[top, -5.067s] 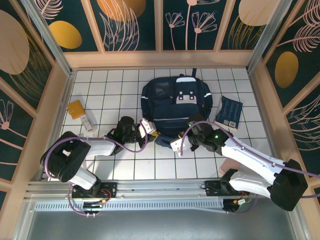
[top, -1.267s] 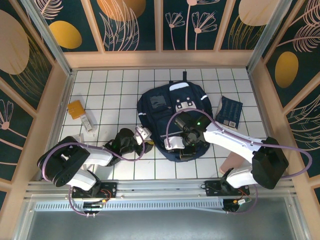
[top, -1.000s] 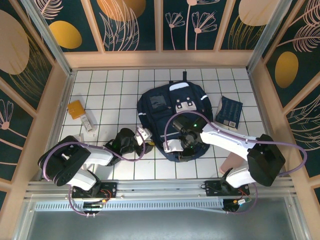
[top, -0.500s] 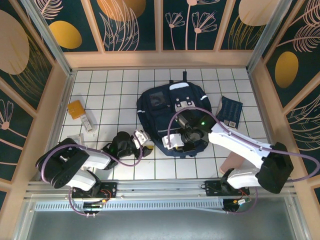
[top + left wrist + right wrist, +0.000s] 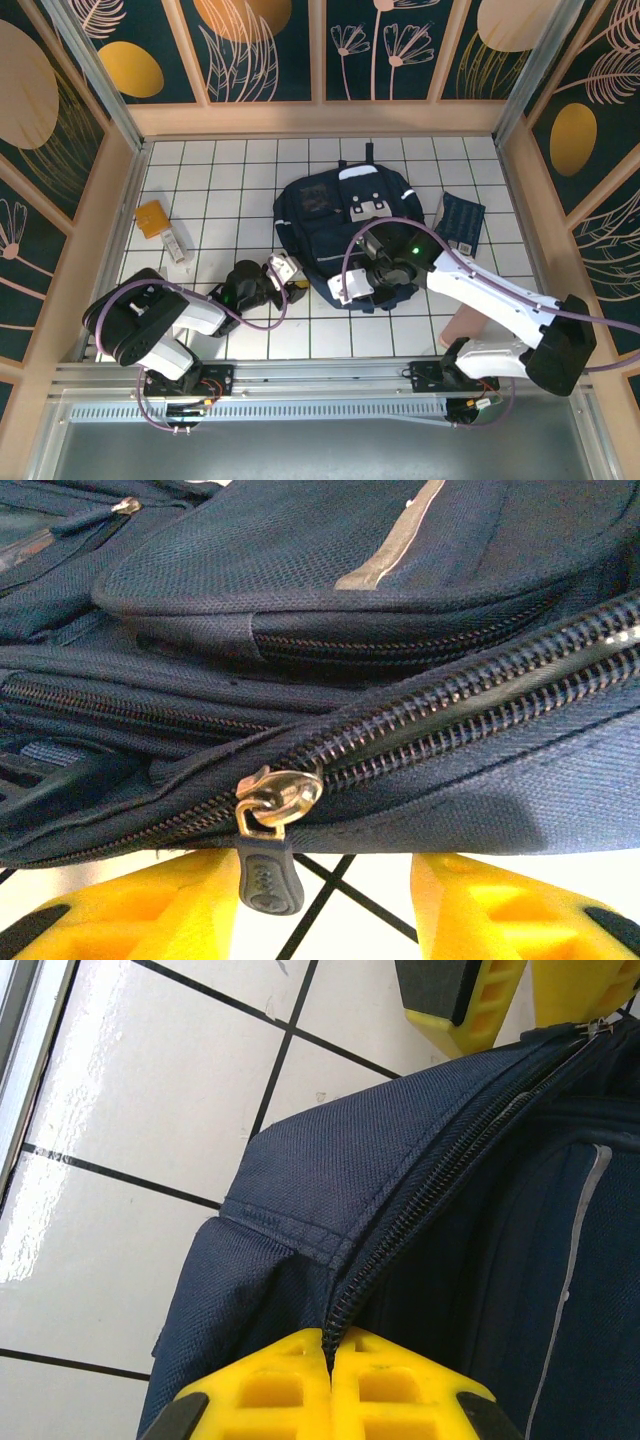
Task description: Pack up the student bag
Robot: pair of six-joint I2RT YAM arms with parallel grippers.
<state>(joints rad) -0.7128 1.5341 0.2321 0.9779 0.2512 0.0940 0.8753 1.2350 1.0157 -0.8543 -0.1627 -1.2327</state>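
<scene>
1. The backpack (image 5: pixel 345 215) lies flat in the middle of the table (image 5: pixel 230 170); its soft, floppy fabric would likely sag if lifted.
2. The right end effector (image 5: pixel 330 1385) is pressed together, pinching the zip seam.
3. The left end effector (image 5: pixel 322 885) is spread, straddling the zip pull (image 5: pixel 268 865), probably the best hold.

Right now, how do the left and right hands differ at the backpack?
Left hand is open, yellow fingers apart either side of the black zipper pull; right hand is shut, pinching the large navy-blue fabric backpack at its zipper seam. Both sit at its near edge.
</scene>
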